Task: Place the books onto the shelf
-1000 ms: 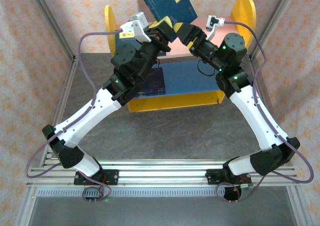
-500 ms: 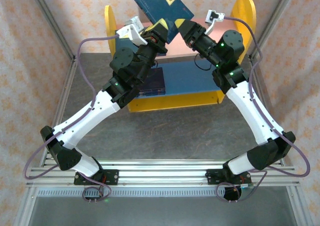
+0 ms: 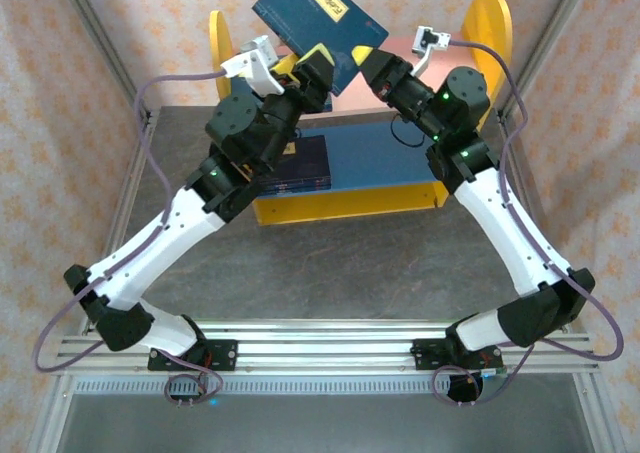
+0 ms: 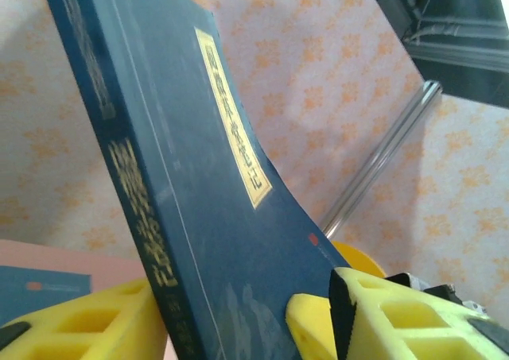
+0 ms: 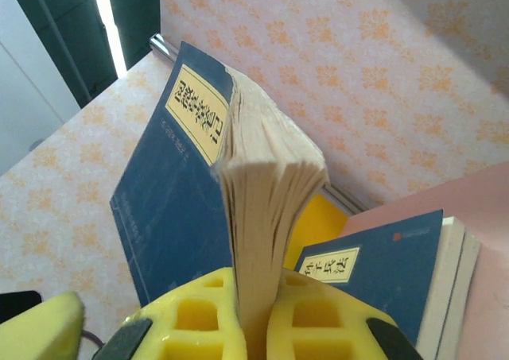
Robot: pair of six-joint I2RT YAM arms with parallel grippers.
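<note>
1. The raised book (image 3: 315,18) is dark navy. A narrow yellow label (image 4: 232,114) runs along its cover and carries a column of dark characters, too slanted and small to read. Paler characters run down the spine (image 4: 139,209), also unreadable, and a small red mark (image 4: 312,239) sits lower on the cover.
2. In the top view this book hangs tilted in the air at the upper centre of the frame. It is above the shelf (image 3: 340,205) and between the two round-topped yellow side panels (image 3: 490,18).
3. The right hand (image 5: 250,296) is closed on the raised book. Its yellow fingers pinch the fanned page edge at the bottom of the right wrist view.
4. The left hand (image 4: 227,300) has its fingers parted, with the book's lower end standing between them. One finger (image 4: 79,320) is by the spine and the other stands clear of the cover. Whether the first presses on the book I cannot tell.
5. At the lower right of the right wrist view a second book (image 5: 374,272) lies flat on the pink upper board (image 5: 485,217). It bears the same kind of yellow label with dark characters. It rests on another book whose pale page edges show beneath it.
6. In the top view a further navy book (image 3: 300,163) lies flat on the blue lower board (image 3: 385,153), left of centre and partly behind the left arm. The shelf's yellow base stands on the grey desk (image 3: 330,263).
</note>
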